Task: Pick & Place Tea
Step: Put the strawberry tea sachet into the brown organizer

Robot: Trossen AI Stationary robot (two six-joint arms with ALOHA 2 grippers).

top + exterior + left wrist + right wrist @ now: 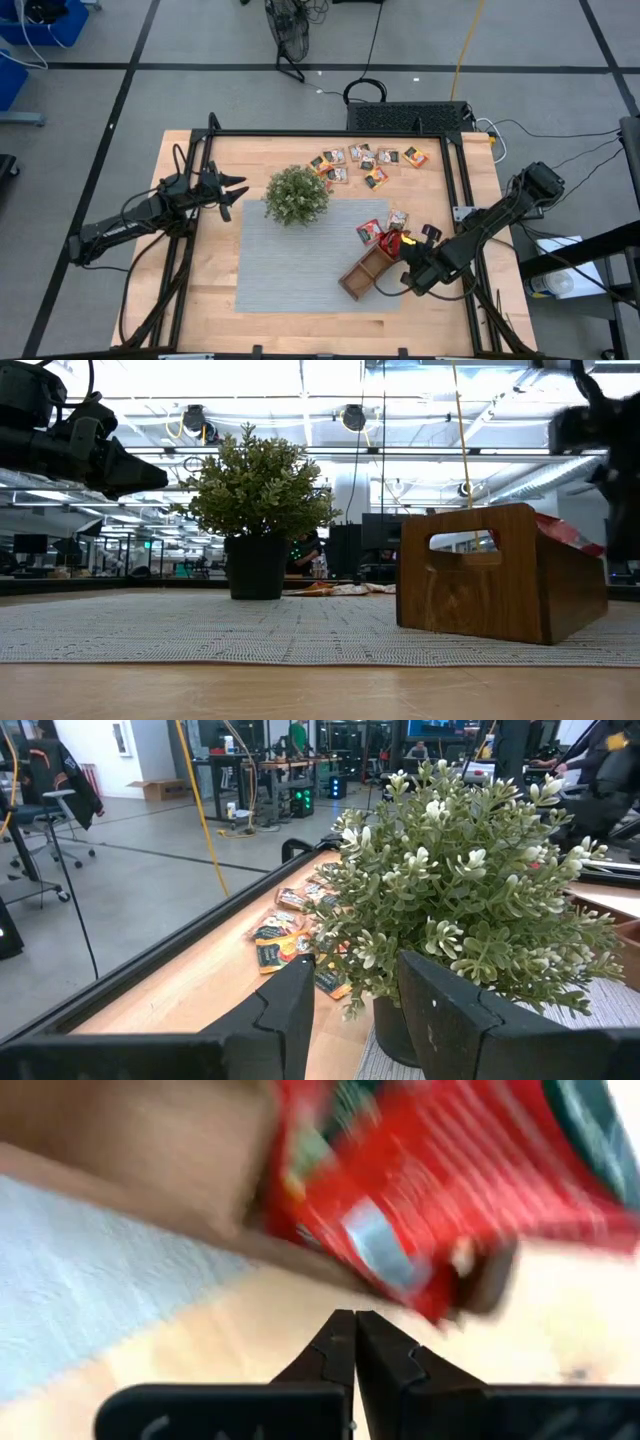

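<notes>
While the right end effector sat clenched and empty at the wooden tray, red tea sachets were heaped at that tray's end; a bump could spill them. Left end effector waited released, well apart from the tray.

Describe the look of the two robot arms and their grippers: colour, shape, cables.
Both arms are black and slender, built of jointed segments with loose black cables looping alongside. The left gripper ends in two pointed, wedge-shaped matte black fingers. The right gripper has two narrow black fingers tapering to thin tips above a flat black base. No markings are readable.
</notes>
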